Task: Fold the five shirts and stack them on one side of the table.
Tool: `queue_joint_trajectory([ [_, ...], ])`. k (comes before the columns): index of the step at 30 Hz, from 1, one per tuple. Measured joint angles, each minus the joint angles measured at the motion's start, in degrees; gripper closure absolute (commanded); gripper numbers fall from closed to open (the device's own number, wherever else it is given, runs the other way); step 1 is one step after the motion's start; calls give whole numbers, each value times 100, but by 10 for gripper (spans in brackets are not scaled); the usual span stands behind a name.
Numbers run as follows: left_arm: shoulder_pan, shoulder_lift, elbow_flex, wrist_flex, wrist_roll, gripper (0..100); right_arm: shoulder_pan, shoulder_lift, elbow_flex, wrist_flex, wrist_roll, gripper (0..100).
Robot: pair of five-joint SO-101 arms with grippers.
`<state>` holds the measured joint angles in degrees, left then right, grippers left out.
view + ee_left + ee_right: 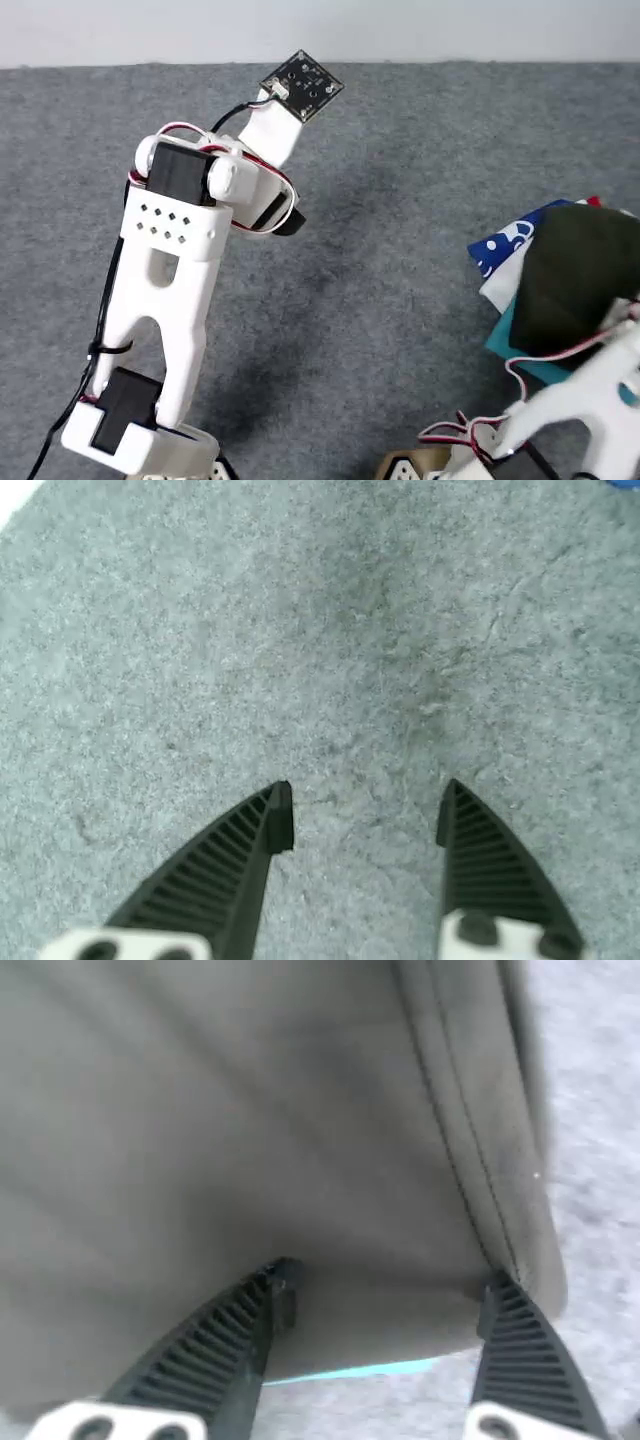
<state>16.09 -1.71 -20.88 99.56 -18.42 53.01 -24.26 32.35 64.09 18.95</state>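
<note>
A pile of shirts lies at the table's right edge. On top is a dark olive shirt; under it show a blue patterned shirt, a white one, a teal one and a sliver of red. My right gripper is open just above the olive shirt, near its hemmed edge, with a teal edge showing below. My left gripper is open over bare grey carpet with nothing between its fingers. The left arm stands at the table's left.
Grey carpet covers the table, and a pale wall runs along the far edge. The right arm comes in from the lower right corner over the pile. A blue scrap shows at the corner of the left wrist view.
</note>
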Motion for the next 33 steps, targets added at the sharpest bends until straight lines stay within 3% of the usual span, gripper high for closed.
queue_joint_trajectory([
  [6,0,0,343,0,0,765,193,-97,0,-105,149,713],
  [13,0,0,809,0,0,767,-747,-1240,-633,1565,158,714],
  [16,0,0,1099,0,0,767,-1582,-1723,-853,2224,158,714],
  [19,0,0,1556,0,0,767,-2884,-1829,-774,2593,176,714],
  [25,0,0,3024,-26,18,767,-5881,-1864,958,1943,202,714],
  [28,0,0,4079,-53,26,767,-6505,-1864,2127,1231,378,714],
  [33,0,0,5486,-193,26,768,-6637,-1864,3596,624,624,714],
])
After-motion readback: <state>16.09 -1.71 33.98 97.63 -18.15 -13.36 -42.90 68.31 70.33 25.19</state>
